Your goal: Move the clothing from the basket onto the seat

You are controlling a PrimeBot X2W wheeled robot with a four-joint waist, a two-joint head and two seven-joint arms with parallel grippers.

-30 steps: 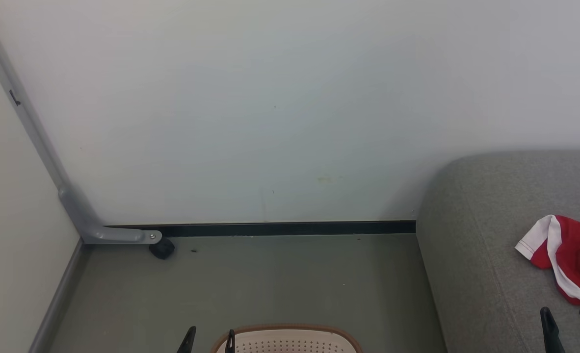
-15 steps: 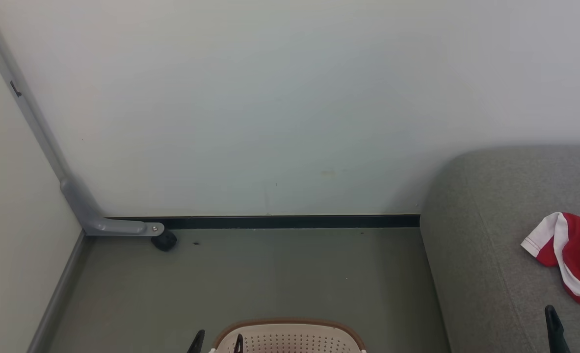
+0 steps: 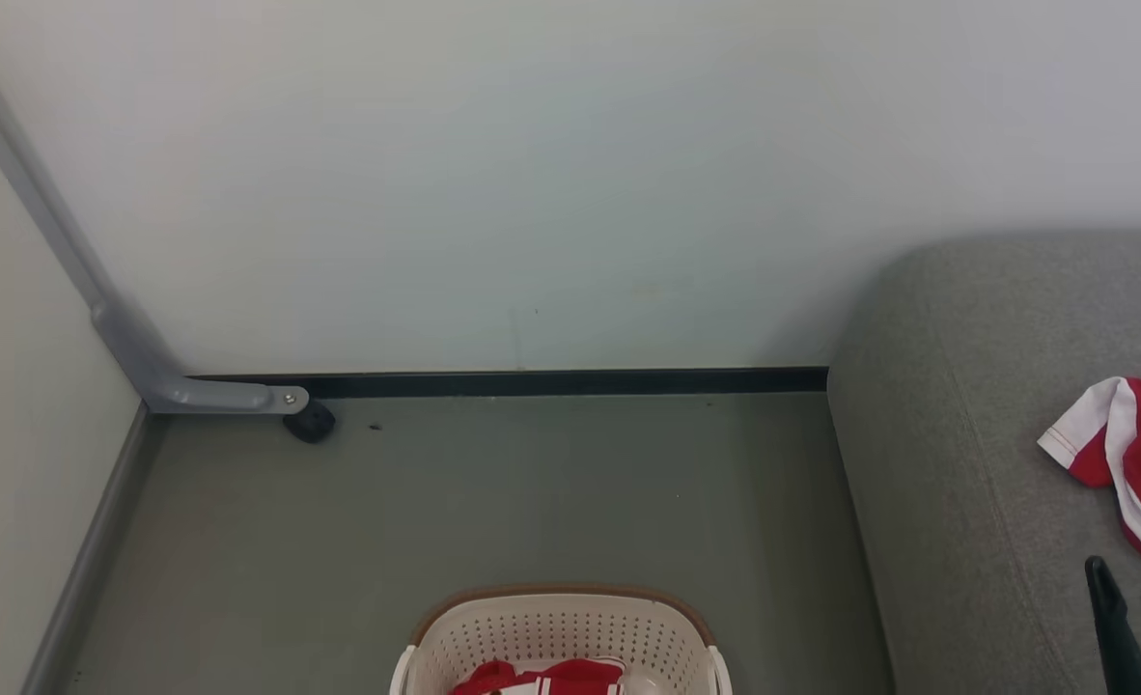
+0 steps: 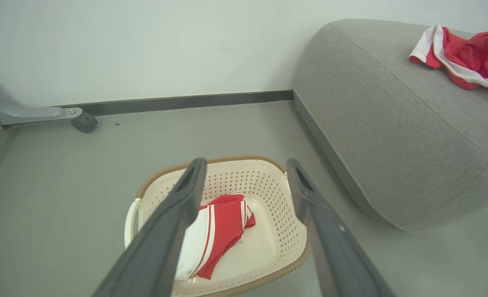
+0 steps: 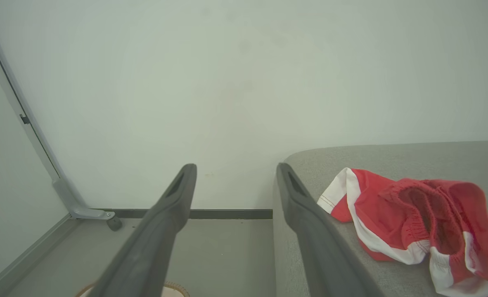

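Clothing left to move is one crumpled red garment of thin shiny fabric with white striped trim (image 4: 223, 222). It lies in the small cream-white perforated plastic basket with a brown rim (image 4: 268, 194), towards the seven o'clock side in the left wrist view, with bare basket bottom showing at four o'clock.

The left gripper (image 4: 246, 167) hangs above it, its two long dark fingers spread wide with nothing between them, well apart from the fabric. To pick well, I judge it should drop onto the raised red fold at the bundle's middle. Both fingertips should stay inside the walls and close on a thick bunch rather than one slippery layer. A pinch on the trim alone would likely let the piece trail and catch the rim.

The lift should take the hanging tail clear of the rim before swinging towards two o'clock, where the large grey woven-fabric sofa (image 4: 392, 123) stands beside the basket on the grey floor (image 4: 62, 185).

A second red and white garment with a gathered waistband (image 5: 413, 214) lies on that sofa. In the right wrist view the right gripper (image 5: 235, 169) hovers near its nine o'clock side, equally wide and empty. The next piece is best set on bare cushion nearby, away from the rounded edge.
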